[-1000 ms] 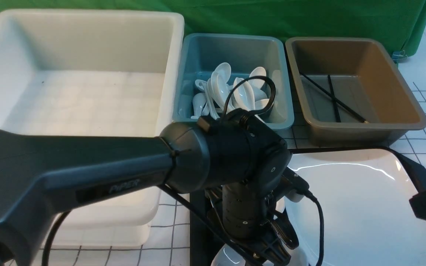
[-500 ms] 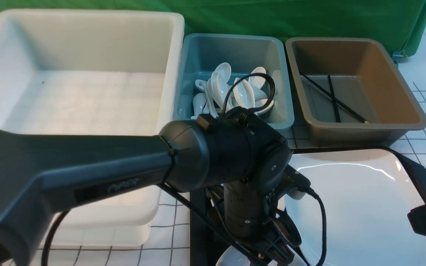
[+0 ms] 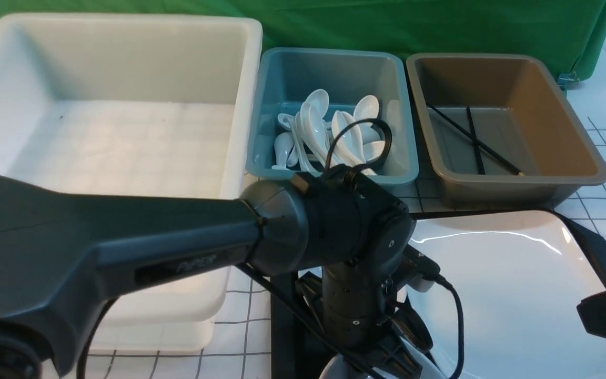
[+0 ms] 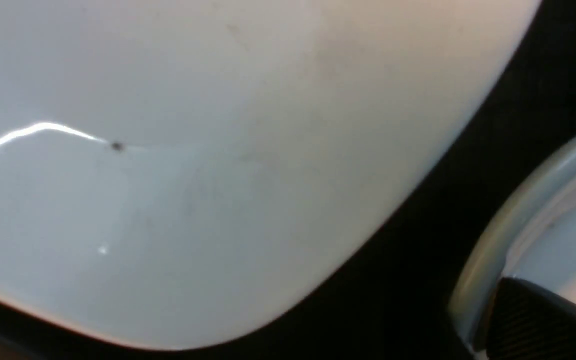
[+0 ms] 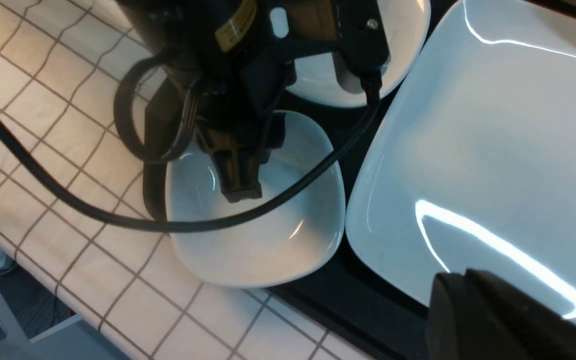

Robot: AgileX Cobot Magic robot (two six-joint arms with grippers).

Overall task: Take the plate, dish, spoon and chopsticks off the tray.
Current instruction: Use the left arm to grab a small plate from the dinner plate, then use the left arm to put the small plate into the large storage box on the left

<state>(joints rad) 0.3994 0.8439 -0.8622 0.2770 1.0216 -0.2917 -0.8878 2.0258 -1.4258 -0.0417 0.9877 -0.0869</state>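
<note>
At the near left corner of the black tray [image 5: 328, 305], a small white dish [image 5: 268, 240] sits under the left fingers [image 5: 238, 175]. One finger is down inside the bowl near its rim. Its partner is hidden, so whether they have clamped the rim or only straddle it cannot be told. A second small dish [image 5: 403, 55] lies just behind, and the large white plate [image 3: 513, 295] fills the tray's right side, just beside both.

Within the last second the left arm [image 3: 124, 247] has sunk lower over the tray and leaned a little to the right, uncovering more of the spoons [image 3: 313, 123] heaped in the blue tub [image 3: 282, 73]. That reads as the reach ending and the pick-up of the dish beginning.

The right fingers [image 5: 493, 315], closed, hover by the plate's near right edge. Left of the tray on the checked desk [image 3: 240, 337] stands the big white tub [image 3: 113, 131], the likely home for dishes and plate. A pair of chopsticks [image 3: 474, 139] lies crossed in the brown tub [image 3: 561, 105]. No spoon or chopsticks show on the visible part of the tray, so the crockery looks to be what remains.
</note>
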